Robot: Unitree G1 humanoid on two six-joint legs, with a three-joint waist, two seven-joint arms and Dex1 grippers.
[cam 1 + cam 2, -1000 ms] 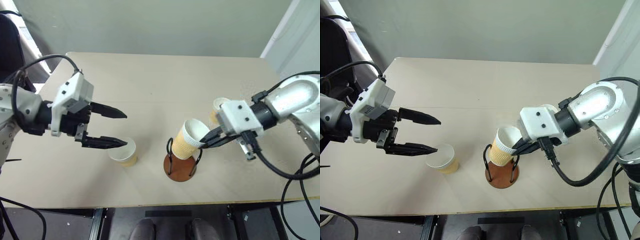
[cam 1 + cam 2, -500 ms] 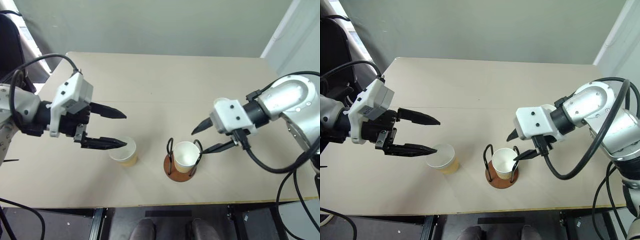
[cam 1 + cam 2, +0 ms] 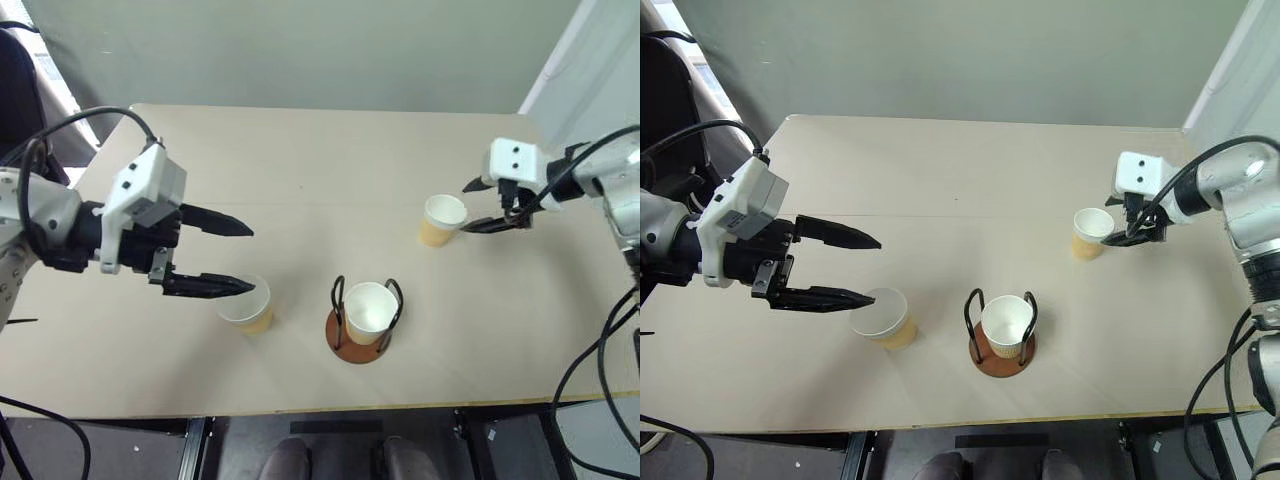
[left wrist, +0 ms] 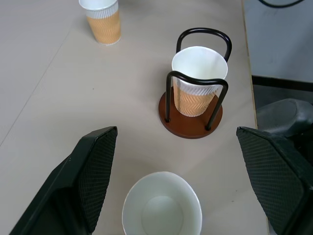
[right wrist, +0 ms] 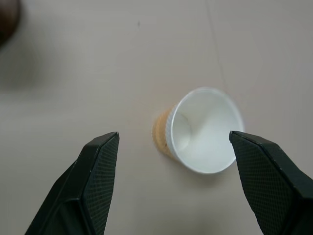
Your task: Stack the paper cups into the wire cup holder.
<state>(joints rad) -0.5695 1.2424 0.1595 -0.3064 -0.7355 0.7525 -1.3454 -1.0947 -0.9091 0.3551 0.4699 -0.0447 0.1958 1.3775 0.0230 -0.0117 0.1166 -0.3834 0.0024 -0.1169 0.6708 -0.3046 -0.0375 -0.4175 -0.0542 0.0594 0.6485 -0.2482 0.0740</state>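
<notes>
The wire cup holder (image 3: 362, 325) — a round reddish-brown wooden disc with two upright black wire loops — stands near the middle of the beige table's (image 3: 320, 160) front edge. One tan-yellow paper cup with a white rolled rim (image 3: 370, 311) sits upright in it, between the loops, empty. A second empty cup (image 3: 248, 303) stands on the table toward the left, near the front edge. A third empty cup (image 3: 441, 220) stands upright toward the right edge. The left gripper (image 3: 237, 258) hangs above the second cup's left rim, its black fingers spread wide, pointing right, holding nothing. The right gripper (image 3: 476, 207) sits just beside the third cup — fingers wide apart, empty. No writing is legible.
</notes>
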